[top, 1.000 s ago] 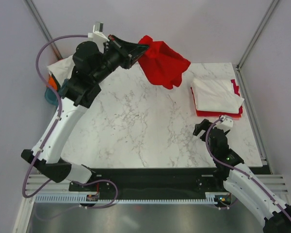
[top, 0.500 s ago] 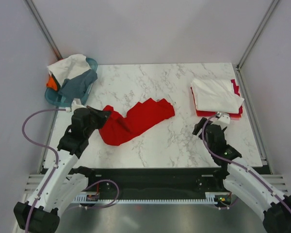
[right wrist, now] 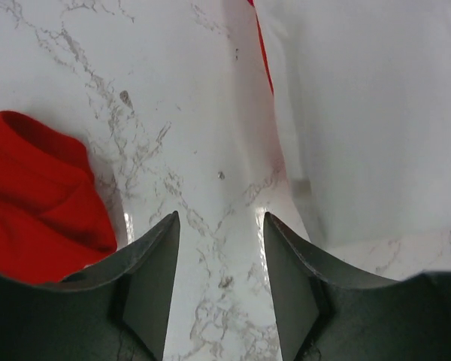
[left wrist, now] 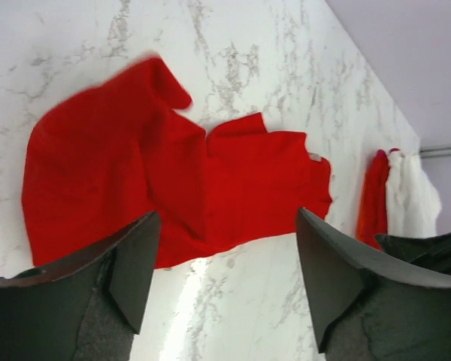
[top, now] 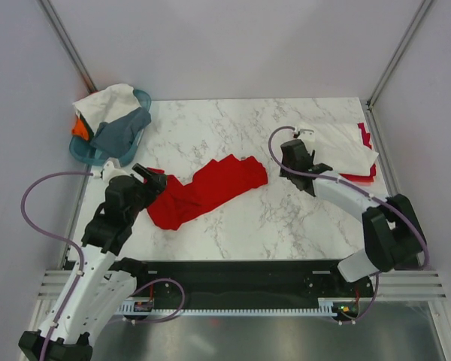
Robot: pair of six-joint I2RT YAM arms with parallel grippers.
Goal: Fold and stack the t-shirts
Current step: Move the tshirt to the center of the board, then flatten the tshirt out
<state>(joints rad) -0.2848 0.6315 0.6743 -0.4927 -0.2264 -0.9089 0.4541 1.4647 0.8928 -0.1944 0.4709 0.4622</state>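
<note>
Red t-shirt (top: 210,188) is loose and crumpled on the marble table (top: 233,128), left of centre, a long strip running from near-left to far-right. Nothing has hold of it.

Left gripper (left wrist: 225,213): jaws wide apart, empty. It sits at the shirt's near-left end. In the wrist view the cloth lies just past the fingertips, not between them.

Right gripper (right wrist: 219,216): jaws roughly half open, empty, over bare marble. The shirt's right end is just to its left and the folded white t-shirt (top: 338,147) is just to its right. It touches neither one.

The white one lies on a folded red tee (top: 364,135), far-right corner.

Teal basket (top: 79,154) at far left holds a white tee (top: 105,101), a grey tee (top: 120,128) and an orange tee (top: 79,128).
</note>
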